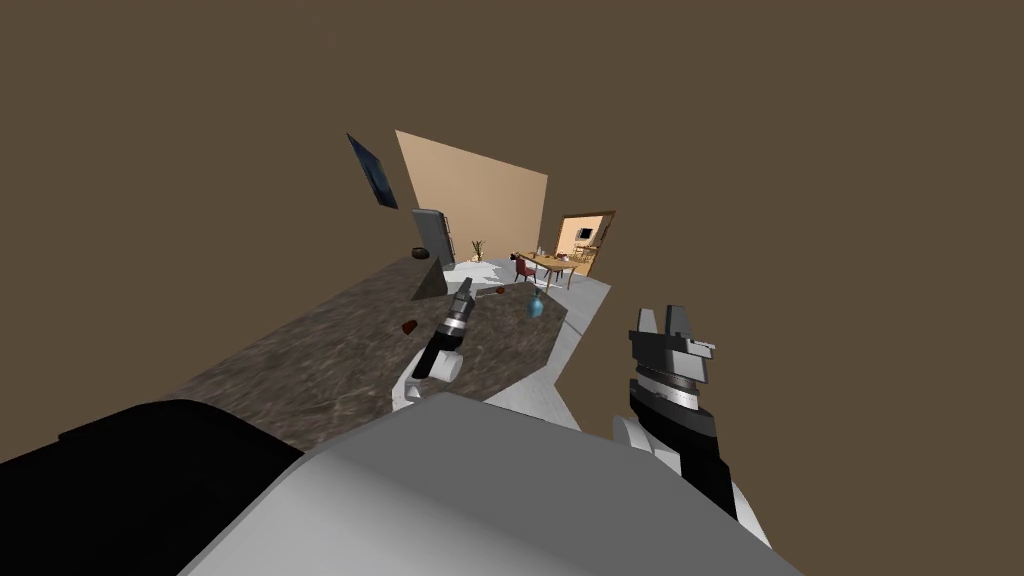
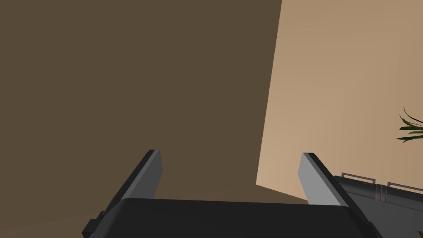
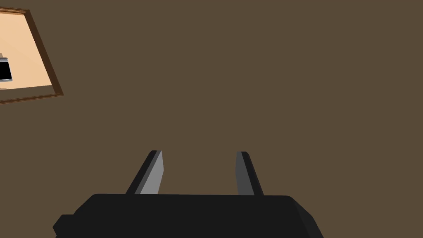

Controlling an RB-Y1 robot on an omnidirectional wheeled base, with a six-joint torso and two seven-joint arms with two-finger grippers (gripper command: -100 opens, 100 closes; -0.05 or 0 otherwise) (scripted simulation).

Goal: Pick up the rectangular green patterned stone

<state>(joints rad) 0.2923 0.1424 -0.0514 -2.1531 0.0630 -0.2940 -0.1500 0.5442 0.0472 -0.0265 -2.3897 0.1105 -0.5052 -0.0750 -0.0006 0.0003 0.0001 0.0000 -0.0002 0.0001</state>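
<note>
Found a broad bare stretch of dark mottled desk (image 1: 320,355) at the near left. Met a grey wedge-shaped block (image 1: 432,283) just beside the left end effector (image 1: 465,286), a small dark red lump (image 1: 408,327) by its forearm, a blue bottle (image 1: 535,305) to its right. Saw open air around the right end effector (image 1: 662,316).

Plant (image 2: 411,126) partly off-frame (leaves only)

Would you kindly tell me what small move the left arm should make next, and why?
Probably tilt the left gripper down toward the dark marbled countertop. Its fingers stand open, but it points at the walls, not at the counter. The grey wedge-shaped piece near it in the head view may be the stone; I cannot tell.
</note>
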